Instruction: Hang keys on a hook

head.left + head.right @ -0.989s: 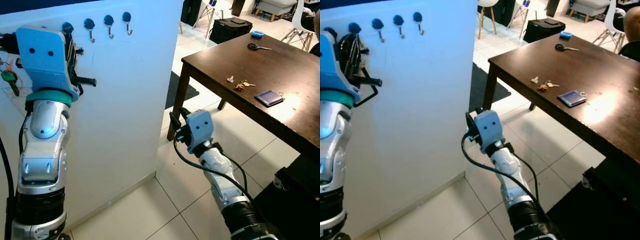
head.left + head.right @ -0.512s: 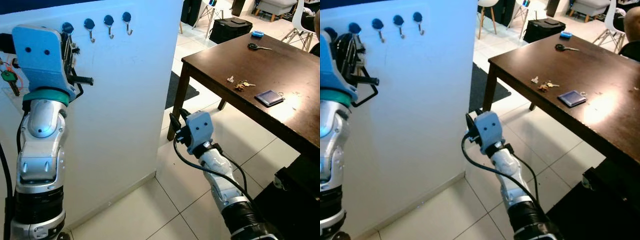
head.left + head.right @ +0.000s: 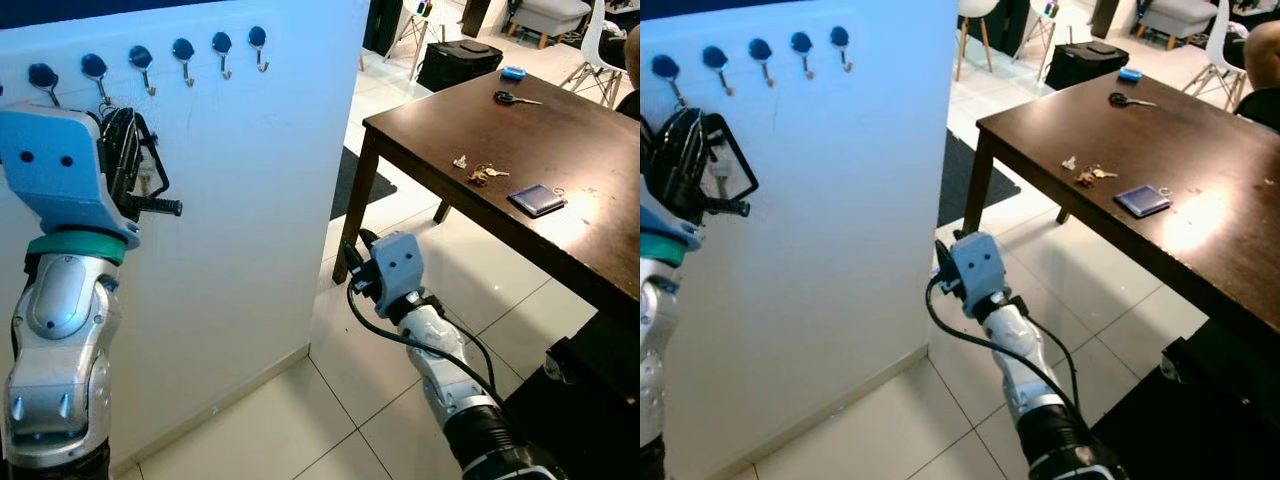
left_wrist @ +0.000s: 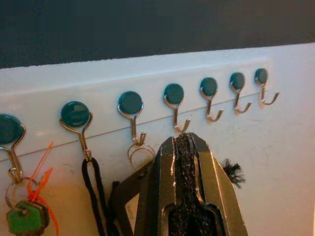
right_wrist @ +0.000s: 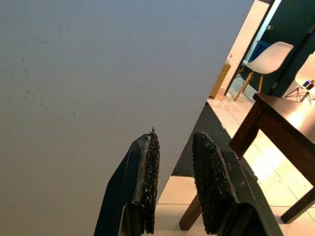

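A row of blue-capped metal hooks (image 3: 182, 50) lines the top of a white board (image 3: 260, 200). In the left wrist view a metal key ring (image 4: 141, 150) hangs from the third hook (image 4: 131, 105); whatever hangs below the ring is hidden behind my fingers. My left gripper (image 4: 183, 141) is raised just in front of the board below the hooks (image 3: 122, 150), shut, its pads pressed together with nothing showing between them. My right gripper (image 5: 174, 147) hangs low beside the board's right edge (image 3: 355, 262), open and empty.
A green key with an orange tag (image 4: 22, 219) and a black strap (image 4: 93, 196) hang on the two hooks further left. A dark wooden table (image 3: 580, 150) at the right holds loose keys (image 3: 485, 172), a blue wallet (image 3: 537, 199) and scissors (image 3: 515, 97). Tiled floor lies between board and table.
My left arm has come down and back from the hooks, so the leftmost hooks now show above it. The right arm has sunk slightly.
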### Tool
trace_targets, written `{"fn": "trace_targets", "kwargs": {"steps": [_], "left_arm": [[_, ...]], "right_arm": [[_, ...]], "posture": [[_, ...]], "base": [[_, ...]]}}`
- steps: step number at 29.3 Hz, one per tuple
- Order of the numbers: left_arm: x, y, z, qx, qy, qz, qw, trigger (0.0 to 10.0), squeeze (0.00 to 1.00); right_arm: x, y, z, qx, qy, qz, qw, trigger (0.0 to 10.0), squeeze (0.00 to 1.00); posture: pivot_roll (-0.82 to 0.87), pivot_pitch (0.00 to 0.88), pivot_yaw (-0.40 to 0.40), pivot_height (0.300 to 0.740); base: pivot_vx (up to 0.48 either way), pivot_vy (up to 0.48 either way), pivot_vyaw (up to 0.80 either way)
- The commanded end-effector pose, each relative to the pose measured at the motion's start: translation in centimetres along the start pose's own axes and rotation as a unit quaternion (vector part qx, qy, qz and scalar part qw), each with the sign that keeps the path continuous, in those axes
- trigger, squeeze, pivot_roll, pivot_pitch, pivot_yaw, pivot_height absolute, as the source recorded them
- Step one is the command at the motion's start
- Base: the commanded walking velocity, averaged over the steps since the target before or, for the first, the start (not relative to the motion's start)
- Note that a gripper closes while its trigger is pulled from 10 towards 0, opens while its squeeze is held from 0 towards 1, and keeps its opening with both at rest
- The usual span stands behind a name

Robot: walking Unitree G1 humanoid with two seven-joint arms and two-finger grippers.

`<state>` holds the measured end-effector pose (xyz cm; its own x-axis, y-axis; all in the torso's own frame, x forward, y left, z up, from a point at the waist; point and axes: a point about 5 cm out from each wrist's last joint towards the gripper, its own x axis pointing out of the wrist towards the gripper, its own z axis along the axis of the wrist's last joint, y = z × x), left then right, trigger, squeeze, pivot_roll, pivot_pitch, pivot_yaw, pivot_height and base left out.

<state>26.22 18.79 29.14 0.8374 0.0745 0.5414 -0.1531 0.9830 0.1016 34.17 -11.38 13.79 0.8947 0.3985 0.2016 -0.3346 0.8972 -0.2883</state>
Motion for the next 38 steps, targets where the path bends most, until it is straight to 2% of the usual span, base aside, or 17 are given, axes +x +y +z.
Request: {"fn": "trace_targets", "kwargs": {"steps": [1,10,25,27,29,33,38], "left_arm": [[-0.1,-0.2,-0.1,-0.005,0.004,0.0,1.0,10.0,0.0],[2.1,-0.6,0.1,-0.009,-0.018,0.005,1.0,10.0,0.0],[3.0,-2.1,0.3,-0.029,-0.02,-0.012,0.999,10.0,0.0],[4.1,-2.6,0.3,-0.031,-0.027,-0.01,0.999,10.0,0.0],[4.1,-2.6,0.3,-0.031,-0.027,-0.01,0.999,10.0,0.0],[5.5,-2.2,-0.2,-0.017,-0.026,0.011,0.999,10.0,0.0],[5.7,-1.7,-0.3,-0.009,-0.024,0.02,0.999,10.0,0.0]], "right_arm": [[-0.1,0.1,-0.3,0.002,0.005,0.001,1.0,10.0,0.0],[0.0,0.7,-0.4,0.007,0.004,0.003,1.0,10.0,0.0],[0.1,0.6,-0.4,0.007,0.0,0.001,1.0,10.0,0.0],[0.2,0.7,-0.3,0.007,-0.001,0.001,1.0,10.0,0.0],[0.2,0.7,-0.3,0.007,-0.001,0.001,1.0,10.0,0.0],[0.3,0.8,-0.2,0.008,-0.004,0.001,1.0,10.0,0.0],[0.3,0.8,-0.2,0.009,-0.005,-0.001,1.0,10.0,0.0]], "posture": [[-0.02,0.0,0.02,0.74],[-0.03,0.007,0.03,0.74],[-0.04,0.015,0.035,0.74],[-0.04,0.014,0.036,0.74],[-0.04,0.014,0.036,0.74],[-0.04,0.016,0.041,0.74],[-0.04,0.016,0.042,0.74]], "base": [[0.0,0.0,0.0],[0.0,0.0,0.0],[0.0,0.0,0.0],[0.0,0.0,0.0],[0.0,0.0,0.0],[0.0,0.0,0.0],[0.0,0.0,0.0]]}}
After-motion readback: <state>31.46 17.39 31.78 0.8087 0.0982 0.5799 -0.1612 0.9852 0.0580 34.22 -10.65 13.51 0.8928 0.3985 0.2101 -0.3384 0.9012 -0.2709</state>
